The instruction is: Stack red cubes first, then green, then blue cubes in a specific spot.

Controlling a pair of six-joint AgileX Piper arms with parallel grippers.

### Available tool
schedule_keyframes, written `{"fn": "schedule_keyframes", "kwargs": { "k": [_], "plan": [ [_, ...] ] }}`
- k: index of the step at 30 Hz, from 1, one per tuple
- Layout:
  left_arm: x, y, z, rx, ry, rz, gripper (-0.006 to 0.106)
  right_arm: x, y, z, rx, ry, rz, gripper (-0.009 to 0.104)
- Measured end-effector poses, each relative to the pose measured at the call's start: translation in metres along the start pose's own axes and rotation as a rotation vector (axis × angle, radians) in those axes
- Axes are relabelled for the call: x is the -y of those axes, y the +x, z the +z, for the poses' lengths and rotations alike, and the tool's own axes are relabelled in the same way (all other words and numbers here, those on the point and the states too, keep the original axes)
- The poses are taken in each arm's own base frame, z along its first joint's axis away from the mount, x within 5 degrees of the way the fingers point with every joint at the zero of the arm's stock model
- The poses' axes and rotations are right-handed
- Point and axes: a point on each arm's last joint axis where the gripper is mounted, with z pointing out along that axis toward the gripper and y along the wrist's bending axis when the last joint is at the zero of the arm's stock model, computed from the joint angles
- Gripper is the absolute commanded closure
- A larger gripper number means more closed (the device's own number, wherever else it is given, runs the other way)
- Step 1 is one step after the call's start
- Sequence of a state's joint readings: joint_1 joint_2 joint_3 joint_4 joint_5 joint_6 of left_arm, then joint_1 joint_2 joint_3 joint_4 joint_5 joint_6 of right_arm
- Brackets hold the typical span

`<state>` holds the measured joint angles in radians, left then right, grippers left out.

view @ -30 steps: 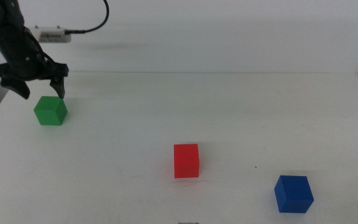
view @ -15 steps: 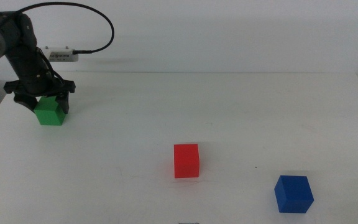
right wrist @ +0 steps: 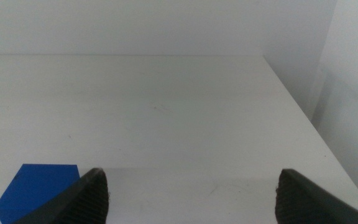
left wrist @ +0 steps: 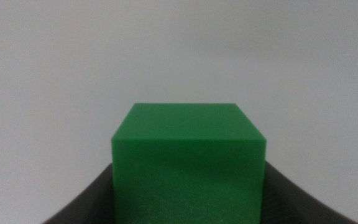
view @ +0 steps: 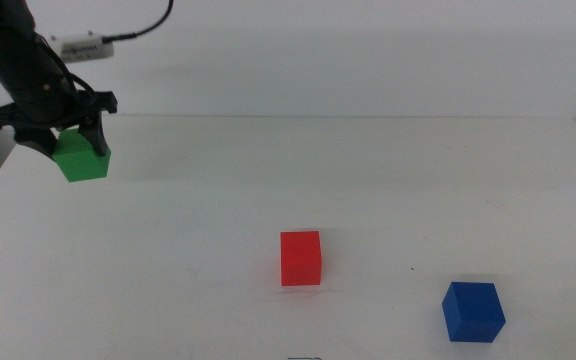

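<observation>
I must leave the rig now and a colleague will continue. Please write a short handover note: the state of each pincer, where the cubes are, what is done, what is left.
Left pincer: shut on the green cube, lifted off the table at the far left.
Right pincer: open, waiting low near the blue cube, holding nothing.
Red cube: alone on the table, near the middle, nothing on it.
Blue cube: on the table, front right.
Done: green cube is grasped and raised.
Left: set green on red, then stack blue on green.
</observation>
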<state>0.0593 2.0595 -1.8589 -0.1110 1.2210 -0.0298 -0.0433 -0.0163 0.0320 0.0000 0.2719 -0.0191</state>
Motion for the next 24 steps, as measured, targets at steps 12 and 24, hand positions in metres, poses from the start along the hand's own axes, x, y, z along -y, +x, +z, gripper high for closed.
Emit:
{"fn": "schedule_keyframes", "kwargs": {
  "k": [12, 24],
  "plan": [
    [0.126, 0.117, -0.052, -0.056, -0.005, -0.056, 0.102, 0.000, 0.000, 0.000, 0.000, 0.000, 0.000, 0.001],
    [0.237, 0.137, -0.024, -0.031, 0.014, 0.116, 0.102, 0.000, 0.000, 0.000, 0.000, 0.000, 0.000, 0.001]
  ]
}}
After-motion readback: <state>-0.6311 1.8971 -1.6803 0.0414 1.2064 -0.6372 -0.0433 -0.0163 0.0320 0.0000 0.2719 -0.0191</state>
